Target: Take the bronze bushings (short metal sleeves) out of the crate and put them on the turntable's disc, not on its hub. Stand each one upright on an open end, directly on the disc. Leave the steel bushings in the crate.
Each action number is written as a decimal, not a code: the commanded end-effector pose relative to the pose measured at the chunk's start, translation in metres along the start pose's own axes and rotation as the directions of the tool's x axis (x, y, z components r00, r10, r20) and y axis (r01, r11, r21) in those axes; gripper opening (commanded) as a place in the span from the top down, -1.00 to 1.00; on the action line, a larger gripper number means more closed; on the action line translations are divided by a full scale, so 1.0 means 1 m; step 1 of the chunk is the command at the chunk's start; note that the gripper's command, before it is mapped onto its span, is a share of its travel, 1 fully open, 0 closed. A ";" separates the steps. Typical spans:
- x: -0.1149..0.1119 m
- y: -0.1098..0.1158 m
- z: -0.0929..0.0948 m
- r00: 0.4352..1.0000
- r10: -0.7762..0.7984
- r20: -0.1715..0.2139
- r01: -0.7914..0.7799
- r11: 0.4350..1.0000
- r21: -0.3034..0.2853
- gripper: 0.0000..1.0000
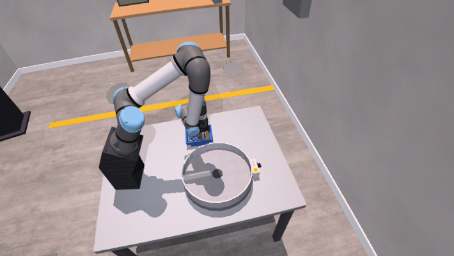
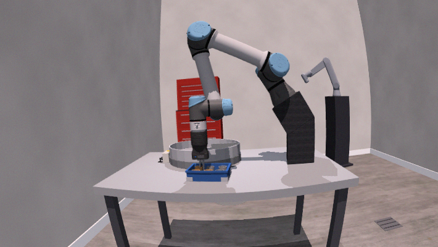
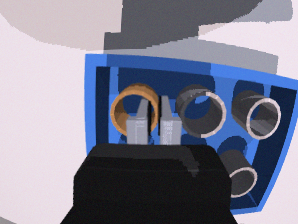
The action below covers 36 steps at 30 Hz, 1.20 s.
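A blue crate (image 1: 199,137) sits on the table beside the turntable (image 1: 217,176); it also shows in the exterior view (image 2: 208,171). In the wrist view a bronze bushing (image 3: 135,111) stands upright at the crate's left end. My gripper (image 3: 155,108) is down in the crate, one finger inside that bushing and one outside, shut on its wall. Three steel bushings (image 3: 201,112) (image 3: 260,116) (image 3: 240,176) stand to its right. The turntable's disc carries no bushings; its dark hub (image 1: 217,173) is at the centre.
A raised grey rim rings the turntable, close to the crate's near side. A grey bar (image 1: 196,176) lies on the disc left of the hub. A small white control box (image 1: 256,166) sits at the turntable's right. The arm's black base (image 1: 123,160) stands at the table's left.
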State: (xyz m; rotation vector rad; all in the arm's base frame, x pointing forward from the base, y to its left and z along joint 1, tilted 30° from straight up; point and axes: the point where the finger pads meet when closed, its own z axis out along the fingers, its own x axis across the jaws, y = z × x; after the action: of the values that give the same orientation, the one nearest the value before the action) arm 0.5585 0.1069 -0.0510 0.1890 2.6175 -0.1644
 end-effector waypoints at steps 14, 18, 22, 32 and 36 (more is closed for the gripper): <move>0.001 0.001 -0.057 1.000 -0.002 0.001 0.002 1.000 -0.001 1.00; 0.001 0.001 -0.077 1.000 -0.002 0.001 0.002 1.000 -0.001 1.00; 0.001 0.001 -0.094 1.000 -0.002 0.001 0.002 1.000 -0.001 1.00; 0.001 0.001 -0.119 1.000 -0.002 0.001 0.002 1.000 -0.001 1.00; 0.001 0.001 -0.125 1.000 -0.002 0.001 0.002 1.000 -0.001 1.00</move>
State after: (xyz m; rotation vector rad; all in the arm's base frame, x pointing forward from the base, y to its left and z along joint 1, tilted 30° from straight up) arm 0.5056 0.1251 0.0486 0.1858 2.6085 -0.1612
